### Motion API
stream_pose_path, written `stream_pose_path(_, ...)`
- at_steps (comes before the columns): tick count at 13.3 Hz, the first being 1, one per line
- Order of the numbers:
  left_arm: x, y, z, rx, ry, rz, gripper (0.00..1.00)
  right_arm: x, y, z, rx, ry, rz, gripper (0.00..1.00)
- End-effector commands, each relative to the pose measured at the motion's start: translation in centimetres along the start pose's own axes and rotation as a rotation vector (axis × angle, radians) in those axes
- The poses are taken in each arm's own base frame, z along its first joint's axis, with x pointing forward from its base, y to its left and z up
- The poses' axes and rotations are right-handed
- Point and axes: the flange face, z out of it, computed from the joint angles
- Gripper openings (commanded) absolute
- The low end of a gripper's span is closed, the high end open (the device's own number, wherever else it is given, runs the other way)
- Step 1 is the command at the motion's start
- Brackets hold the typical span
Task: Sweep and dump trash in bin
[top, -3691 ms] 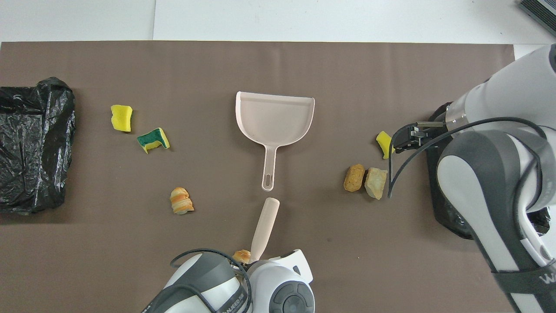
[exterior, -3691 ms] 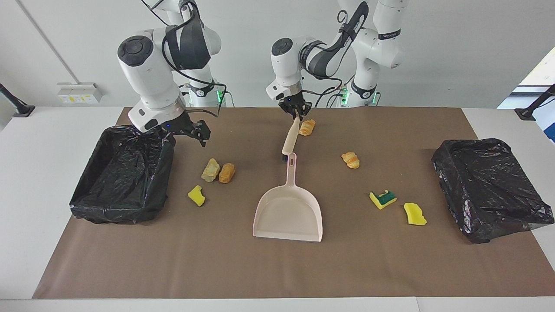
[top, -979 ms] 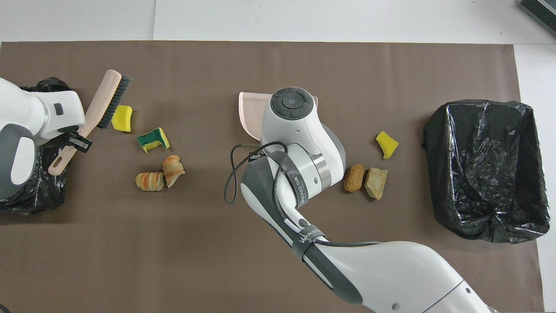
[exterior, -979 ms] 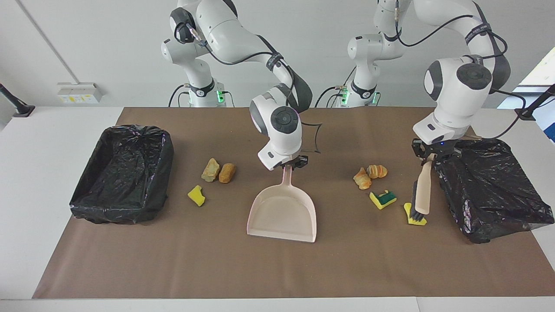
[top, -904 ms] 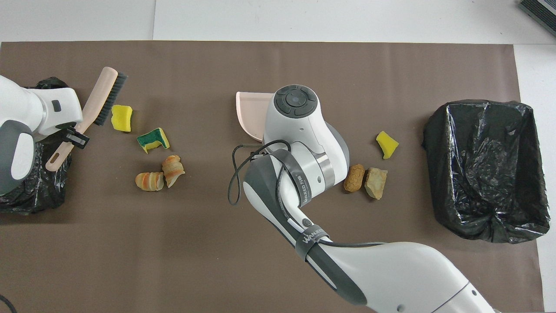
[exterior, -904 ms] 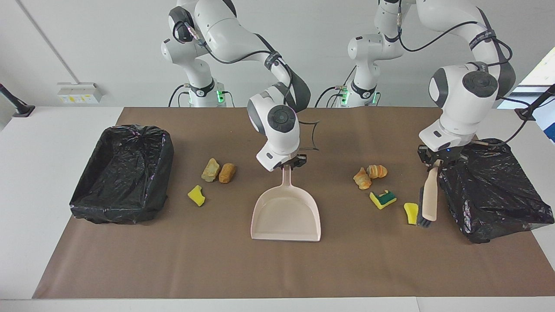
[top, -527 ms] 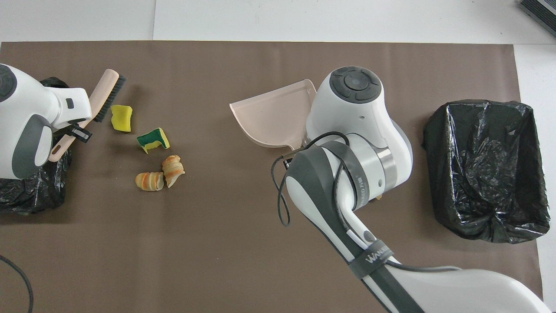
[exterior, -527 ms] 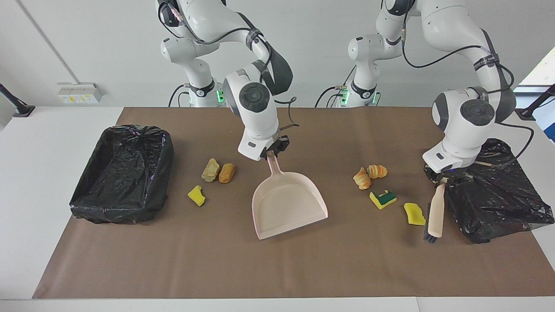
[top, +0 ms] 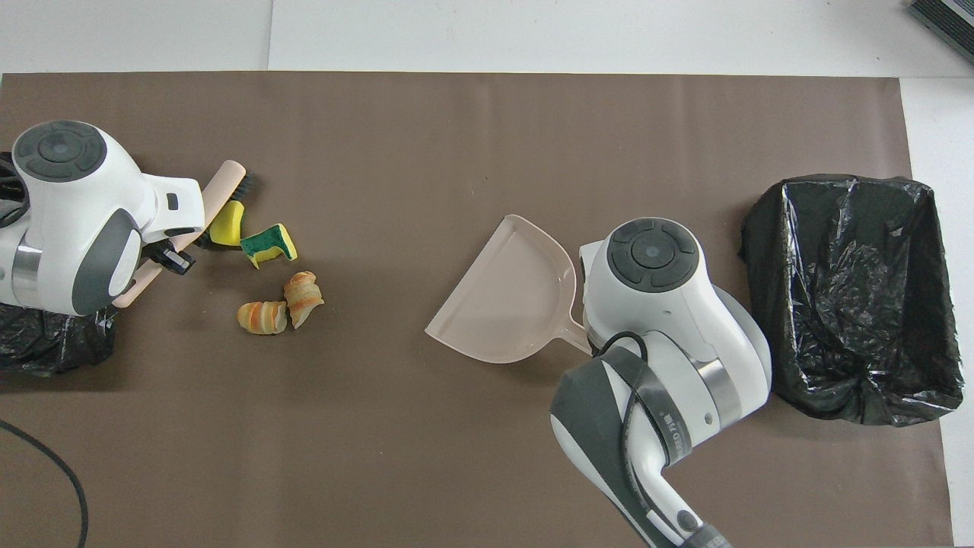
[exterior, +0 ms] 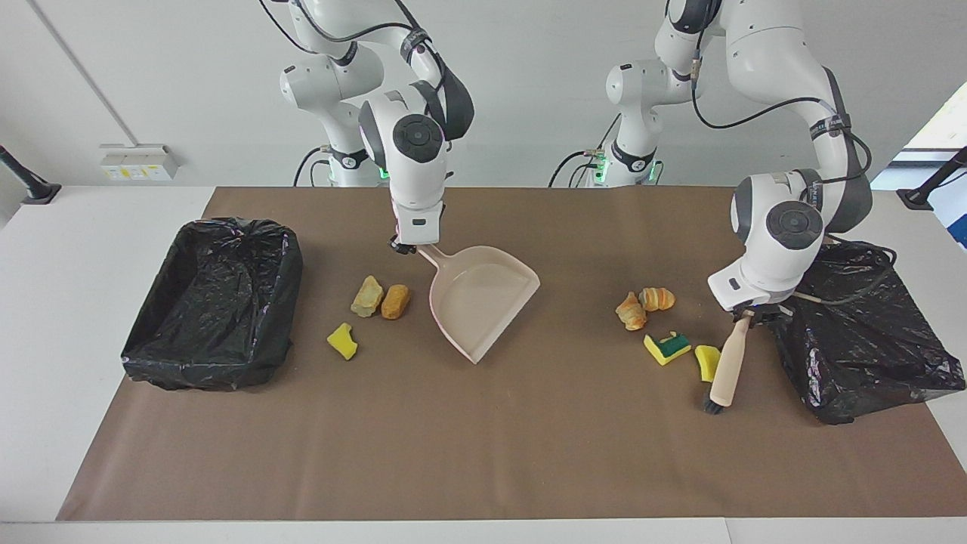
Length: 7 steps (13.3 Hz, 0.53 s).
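7 light scraps of trash (exterior: 665, 346), none swept up: 4 beside my brush (exterior: 725, 372), 3 beside my dustpan (exterior: 483, 301).
Soft and springy, better pushed than pinched; my left gripper (exterior: 744, 311) clamps the brush handle, my right gripper (exterior: 406, 245) the dustpan's.

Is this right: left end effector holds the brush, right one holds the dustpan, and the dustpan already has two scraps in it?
Not quite. The facing view shows the dustpan empty; all seven scraps lie on the mat. The rest stands: left end effector holds the brush, right end effector holds the dustpan.
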Motion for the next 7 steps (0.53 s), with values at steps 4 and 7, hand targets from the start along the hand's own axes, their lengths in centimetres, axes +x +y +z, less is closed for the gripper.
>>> stream_pose_path(4,-1.3,7.8,-3.3,-0.044,-0.148,-0.133,0.0,-1.7,-0.7,3.6,-0.068,0.072,-0.219,0.0)
stream_pose_path(7,-2.4,11.2,-6.7,-0.03,-0.164,-0.34,0.0,-1.1,-0.6,4.0,-0.078,0.085,-0.211,0.0)
